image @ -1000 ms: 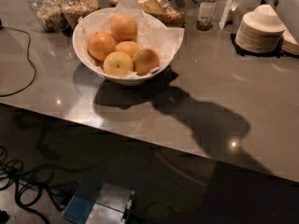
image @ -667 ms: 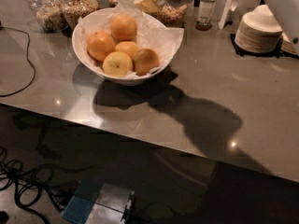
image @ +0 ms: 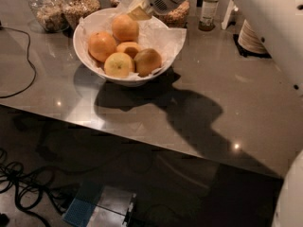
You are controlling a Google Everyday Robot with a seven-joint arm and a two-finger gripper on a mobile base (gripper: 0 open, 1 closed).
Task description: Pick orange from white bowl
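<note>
The white bowl [image: 85,56], lined with crumpled white paper, stands on the grey counter at the back left. It holds several oranges. One orange [image: 125,28] lies at the back, one [image: 101,45] at the left, and one [image: 119,64] at the front. My gripper [image: 139,12] reaches in from the upper right on the white arm. It hovers over the bowl's back rim, just right of and above the back orange. It holds nothing that I can see.
Glass jars of food [image: 47,8] [image: 81,4] stand behind the bowl, and another jar [image: 177,14] and a small bottle [image: 209,11] stand to the right. Stacked small white dishes [image: 248,37] are at the far right. A black cable [image: 28,65] lies on the left. The counter's front edge [image: 142,131] runs diagonally.
The arm has swung left and lower. The gripper has moved a little left over the bowl's back rim, close to the back orange.
</note>
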